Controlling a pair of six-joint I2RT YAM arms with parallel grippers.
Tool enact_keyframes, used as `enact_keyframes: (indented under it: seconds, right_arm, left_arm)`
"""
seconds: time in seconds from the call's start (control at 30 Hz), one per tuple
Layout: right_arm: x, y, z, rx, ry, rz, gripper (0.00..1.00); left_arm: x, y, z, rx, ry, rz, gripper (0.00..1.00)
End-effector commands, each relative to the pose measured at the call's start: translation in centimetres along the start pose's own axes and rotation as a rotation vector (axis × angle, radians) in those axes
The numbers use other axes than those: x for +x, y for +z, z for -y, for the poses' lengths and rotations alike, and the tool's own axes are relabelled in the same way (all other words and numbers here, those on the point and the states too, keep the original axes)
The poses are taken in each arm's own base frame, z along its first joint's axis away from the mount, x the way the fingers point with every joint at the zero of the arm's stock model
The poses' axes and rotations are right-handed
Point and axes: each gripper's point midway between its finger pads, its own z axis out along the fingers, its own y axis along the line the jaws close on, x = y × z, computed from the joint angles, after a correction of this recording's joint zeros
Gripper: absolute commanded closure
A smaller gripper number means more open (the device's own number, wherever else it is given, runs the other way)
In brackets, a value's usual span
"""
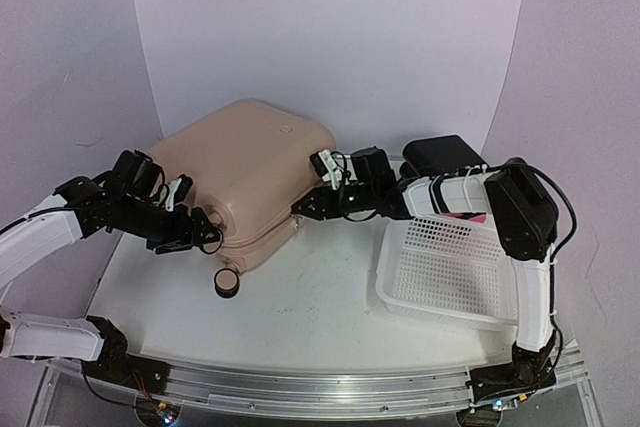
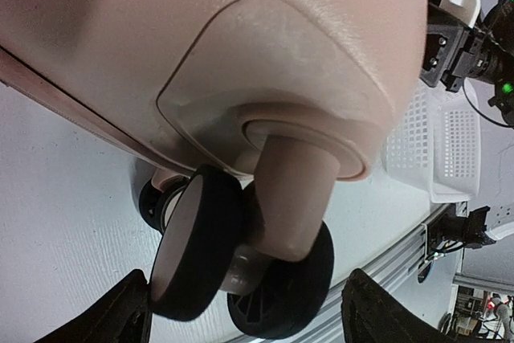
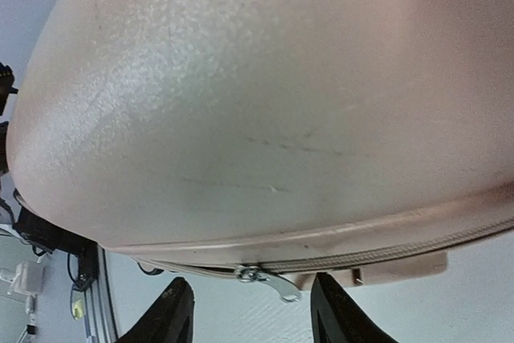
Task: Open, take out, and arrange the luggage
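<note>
The pale pink luggage [image 1: 245, 172] lies flat on the white table, lid shut, left of centre. My left gripper [image 1: 212, 230] is open at its near left corner; in the left wrist view the black fingertips [image 2: 120, 315] flank a black-and-pink double wheel [image 2: 241, 259] without touching it. My right gripper [image 1: 303, 207] is open at the luggage's right edge. In the right wrist view its fingertips [image 3: 173, 311] straddle the silver zipper pull [image 3: 269, 279] on the seam of the shell [image 3: 265, 102]; the seam gapes slightly right of the pull.
A white perforated basket [image 1: 445, 267] sits on the table at the right, under my right arm. A black-and-pink box [image 1: 445, 162] stands behind it. A second wheel [image 1: 227, 282] sticks out at the luggage's near corner. The table's metal front rail [image 1: 320, 397] runs along the bottom.
</note>
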Motion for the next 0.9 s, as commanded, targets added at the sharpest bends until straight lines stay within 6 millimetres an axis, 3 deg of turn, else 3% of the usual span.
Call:
enact_keyframes:
  seconds: [0.0,0.47,0.7,0.87]
  right_arm:
    - [-1.7,1.1,-2.0,-0.111,-0.027,0.025,0.54]
    - [0.6,1.8,0.7,-0.050,0.004,0.017,0.55]
    - [0.9,0.8,0.9,-0.013,-0.005,0.049,0.56]
    - [0.8,1.5,1.0,-0.035,0.000,0.049,0.56]
  left_arm:
    - [-2.1,-0.4,1.7,0.042,0.043,0.058,0.20]
    - [-1.8,-0.6,1.6,0.046,0.031,0.061,0.22]
    - [-1.8,-0.8,1.7,0.050,0.027,0.065,0.23]
    - [-1.9,-0.7,1.8,0.051,0.024,0.061,0.23]
